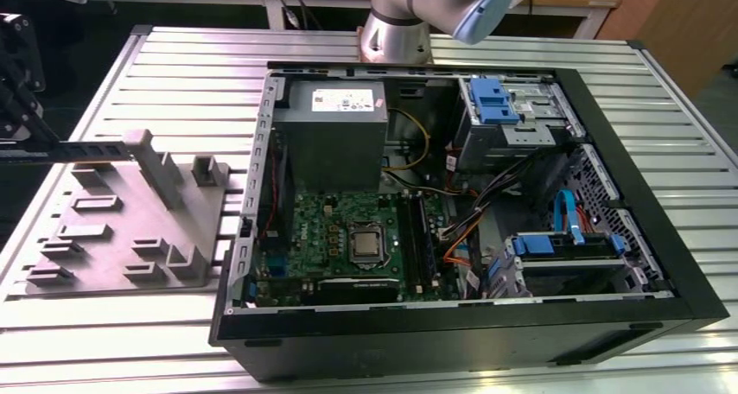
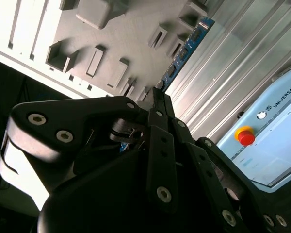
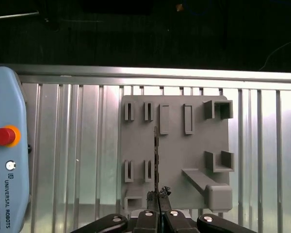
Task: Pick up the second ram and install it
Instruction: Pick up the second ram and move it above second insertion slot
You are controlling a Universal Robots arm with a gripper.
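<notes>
Clamping one end of the second ram (image 3: 156,155), the pincer (image 3: 158,196) has its fingers pinched together on the strip. The strip stands on edge, with its long axis running straight out from the pincer over the grey holder block (image 3: 194,145) on the counter (image 3: 77,145). Cannot tell if it is clear of the holder. The motherboard (image 1: 346,238) in the open case (image 1: 680,282) lies well apart, toward the exterior view's right.

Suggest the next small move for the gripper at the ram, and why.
Probably raise it straight up a little: the gripper looks closed on the second ram, which sits close over the grey holder, whose posts could catch it.
</notes>
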